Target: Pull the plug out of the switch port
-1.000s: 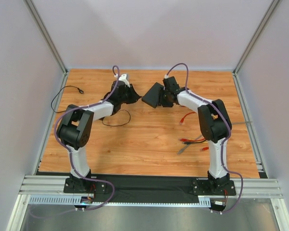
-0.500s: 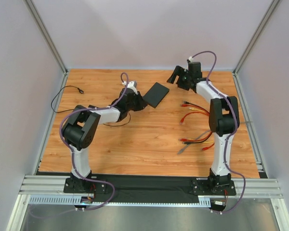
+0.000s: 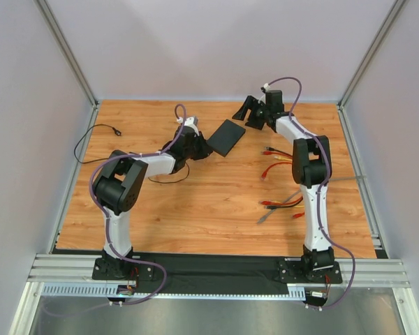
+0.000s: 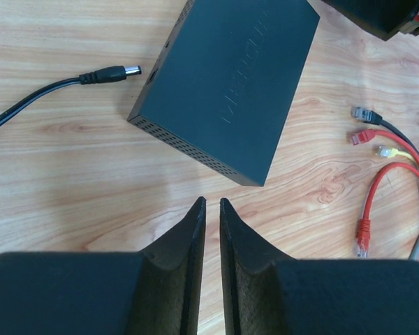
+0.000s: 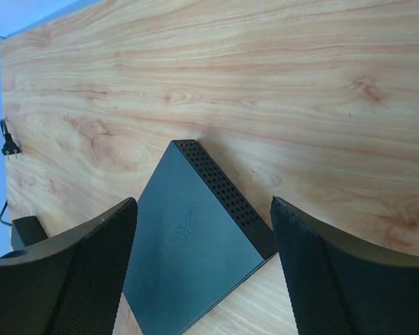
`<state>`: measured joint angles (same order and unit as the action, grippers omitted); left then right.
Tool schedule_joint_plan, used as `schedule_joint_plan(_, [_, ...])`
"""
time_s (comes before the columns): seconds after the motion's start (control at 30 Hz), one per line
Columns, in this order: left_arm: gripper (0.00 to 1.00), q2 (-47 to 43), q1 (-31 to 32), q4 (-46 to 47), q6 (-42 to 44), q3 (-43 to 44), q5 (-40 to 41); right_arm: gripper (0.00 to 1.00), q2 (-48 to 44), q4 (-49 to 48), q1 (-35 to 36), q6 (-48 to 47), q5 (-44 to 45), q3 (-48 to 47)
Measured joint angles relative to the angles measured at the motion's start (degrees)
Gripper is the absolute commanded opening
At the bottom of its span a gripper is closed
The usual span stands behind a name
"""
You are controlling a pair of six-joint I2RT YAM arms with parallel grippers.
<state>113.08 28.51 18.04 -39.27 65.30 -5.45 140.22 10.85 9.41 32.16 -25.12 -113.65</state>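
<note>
Wood-grain tabletop [image 3: 195,202], pale walls on three sides, and I'm looking down over both arms. The switch [image 3: 227,137] lies flat on the wood at about 12 o'clock from the table's middle, turned on a diagonal, with nothing holding it.

My left gripper [image 3: 201,149] sits at the switch's 8 o'clock, just beside its near corner. On the left wrist camera the gripper [image 4: 211,202] has its fingers pinched almost together, only a thin slit between them, and nothing in them. The switch [image 4: 230,77] fills the top of that view. At its 9 o'clock the barrel plug [image 4: 112,72] lies on the wood on its black lead, tip aimed at the box, close to it but out of the socket.

My right gripper [image 3: 243,112] hovers at the switch's 1 o'clock, near the back edge of the table. On its own camera the right gripper [image 5: 202,202] is spread wide and empty, and the switch [image 5: 188,244] shows between the two fingers, vented edge up.

Loose network cables [image 3: 279,157], red, yellow, black and grey, trail at 3 to 4 o'clock, well clear of the box. Their clear-tipped plugs [image 4: 366,125] show on the left wrist camera too.
</note>
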Motion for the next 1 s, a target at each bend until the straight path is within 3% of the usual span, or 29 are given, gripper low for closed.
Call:
schedule_joint_plan(0.57, [0.22, 5.9, 0.0, -0.2, -3.5, 2.6, -1.6, 0.64, 3.1, 4.5, 1.2, -0.6, -2.4, -4.3])
schedule_joint_plan(0.83, [0.22, 7.0, -0.4, -2.5, -3.5, 5.4, -2.3, 0.52, 2.8, 3.9, 0.9, -0.9, -4.2, -1.0])
schedule_joint_plan(0.9, [0.22, 7.4, -0.5, -3.3, -3.5, 5.7, -2.7, 0.44, 2.0, 3.1, 0.8, -1.0, -4.3, 1.0])
schedule_joint_plan(1.0, [0.22, 7.5, -0.9, -3.9, -3.7, 5.7, -3.8, 0.39, 0.0, 1.9, 0.5, -1.4, -3.6, 4.8])
